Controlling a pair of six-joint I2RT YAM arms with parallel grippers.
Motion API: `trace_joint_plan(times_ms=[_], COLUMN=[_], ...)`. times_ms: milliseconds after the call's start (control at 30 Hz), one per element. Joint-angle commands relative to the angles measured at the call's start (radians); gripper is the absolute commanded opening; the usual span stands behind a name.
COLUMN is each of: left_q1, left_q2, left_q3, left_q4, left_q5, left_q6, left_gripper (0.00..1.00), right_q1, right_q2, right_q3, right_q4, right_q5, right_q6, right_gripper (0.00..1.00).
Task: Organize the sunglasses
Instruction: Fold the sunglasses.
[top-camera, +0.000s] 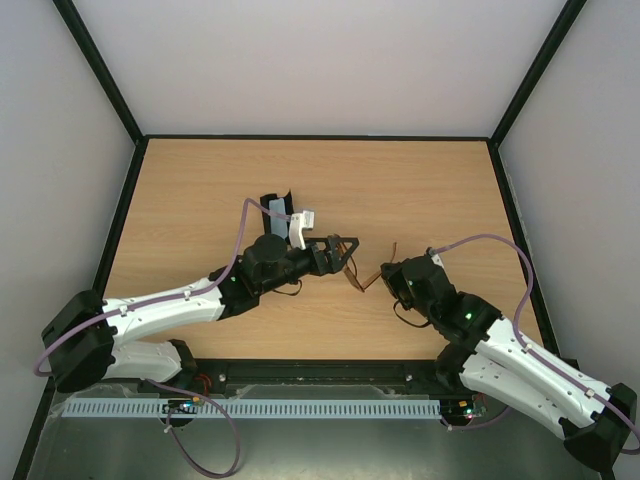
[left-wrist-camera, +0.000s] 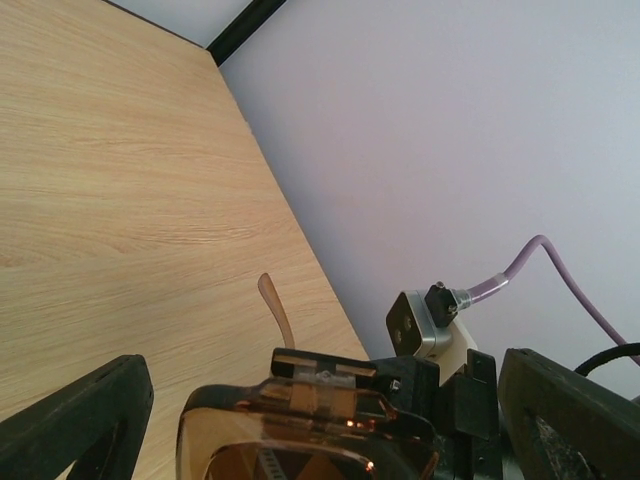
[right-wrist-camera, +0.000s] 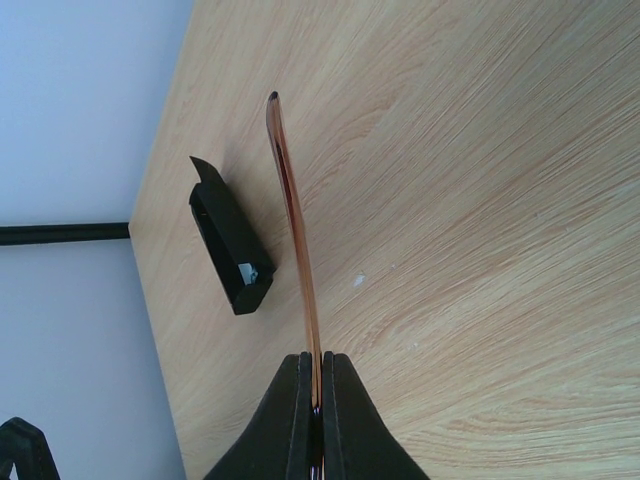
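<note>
Right fingers (top-camera: 386, 272), seen from above, are clamped on one temple of the sunglasses (top-camera: 358, 280), between my two arms; left fingers (top-camera: 346, 246) stand wide apart at the frame. Left wrist: the lens sits between them. Right wrist: the temple is pinched edge-on. I judge the left should close gently on the frame, not the lens.
</note>
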Motion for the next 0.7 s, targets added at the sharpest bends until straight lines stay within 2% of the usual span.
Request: trace_joint_plan(times_ms=[0,667], left_q1=[-0.005,-0.025], left_q2=[0.010,0.033], left_q3=[0.029,0.044], left_q4=[0.011,-0.042], left_q5=[-0.028,-0.061], left_q6=[-0.004,-0.001], left_gripper=[0.96,0.81], right_q1=[-0.003,-0.004], right_q2=[-0.004,0.025], right_q3=[-0.004,-0.008], right_q4=[0.005,0.005], right_q5=[0.045,0.067], right_q6=[0.023,0.024], right_gripper=[0.01,0.01])
